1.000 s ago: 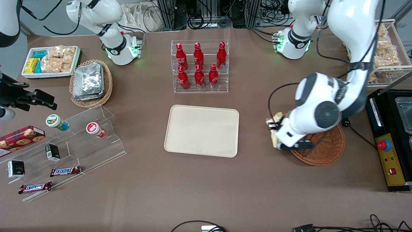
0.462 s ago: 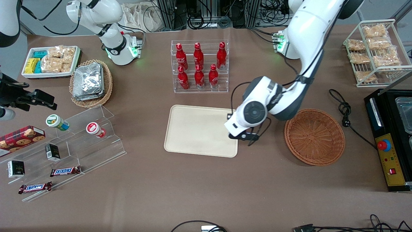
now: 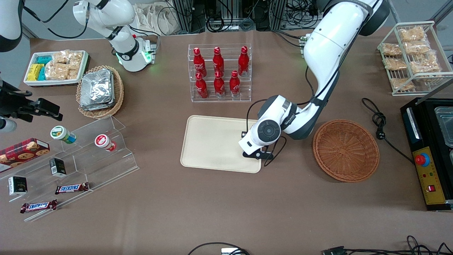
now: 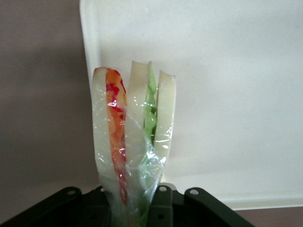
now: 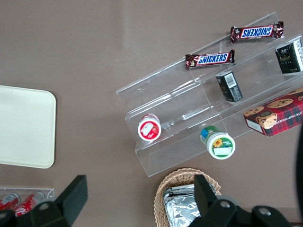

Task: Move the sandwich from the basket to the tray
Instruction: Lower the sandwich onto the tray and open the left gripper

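While the claw [image 3: 252, 154] hangs over the tray's [image 3: 212, 141] corner nearest the basket [image 3: 346, 150], its fingers are clamped on the sandwich [image 4: 135, 142], which sticks out from between them w/ its layered edge showing in the wrist view: pale bread, orange-red strip, white, green, all under clear wrap. Directly below the sandwich in that view is the tray's surface and its rounded rim, w/ bare brown table [image 3: 226, 212] just past the rim. From the front the sandwich itself is hidden under the arm's wrist. Beside the claw, toward the working arm's end, the basket sits on the table w/ nothing in it, apart from the tray. Farther from the front camera than the claw, a clear rack of red bottles [image 3: 219, 72] stands near the tray's edge. Farther out, toward the working arm's end, a wire rack of bagged snacks [image 3: 412, 56]; toward the parked arm's end, clear stepped shelves [image 3: 88, 159] w/ candy bars and small tubs, a tan basket of foil packs [image 3: 100, 91], and a white bin of snacks [image 3: 56, 67].
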### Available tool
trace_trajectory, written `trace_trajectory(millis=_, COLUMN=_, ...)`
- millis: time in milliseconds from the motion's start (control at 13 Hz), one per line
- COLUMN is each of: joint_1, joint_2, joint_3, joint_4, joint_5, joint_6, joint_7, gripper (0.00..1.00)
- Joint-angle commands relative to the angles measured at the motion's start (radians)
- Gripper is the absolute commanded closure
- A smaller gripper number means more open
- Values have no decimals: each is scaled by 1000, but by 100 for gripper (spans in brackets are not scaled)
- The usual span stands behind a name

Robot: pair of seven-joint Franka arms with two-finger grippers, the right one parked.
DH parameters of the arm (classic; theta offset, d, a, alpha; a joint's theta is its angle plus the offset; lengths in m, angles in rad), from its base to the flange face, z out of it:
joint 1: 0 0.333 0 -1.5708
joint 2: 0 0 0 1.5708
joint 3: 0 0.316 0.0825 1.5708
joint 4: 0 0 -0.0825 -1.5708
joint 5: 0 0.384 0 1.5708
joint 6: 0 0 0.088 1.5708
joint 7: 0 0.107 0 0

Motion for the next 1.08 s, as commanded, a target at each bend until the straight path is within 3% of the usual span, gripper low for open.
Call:
trace_trajectory(millis=0, joint_1=-29, joint_2=23, joint_3=9, joint_4=35, joint_5=11, joint_6=0, joint_7=1, gripper=90)
trace_trajectory(millis=77, joint_1=-30, joint_2=23, joint_3=9, joint_4=34, joint_5=11, joint_6=0, joint_7=-1, gripper=85)
trace_trajectory(millis=154, joint_1=-29, joint_2=26, joint_3=10, joint_4=34, joint_5=9, joint_6=-1, joint_7=-5, gripper=63)
trace_trajectory(millis=231, joint_1=-27, joint_2=28, joint_3=10, joint_4=34, joint_5=11, joint_6=0, joint_7=-4, gripper=1)
trace_trajectory(millis=538, joint_1=-14, joint_2=3, joint_3=15, joint_4=72, joint_5=-1, joint_6=-15, joint_7=-11, gripper=0)
trace_trajectory(millis=1000, joint_1=129, joint_2=-125, joint_3=14, joint_4=196, joint_5=5, joint_6=-199, joint_7=-4, gripper=0)
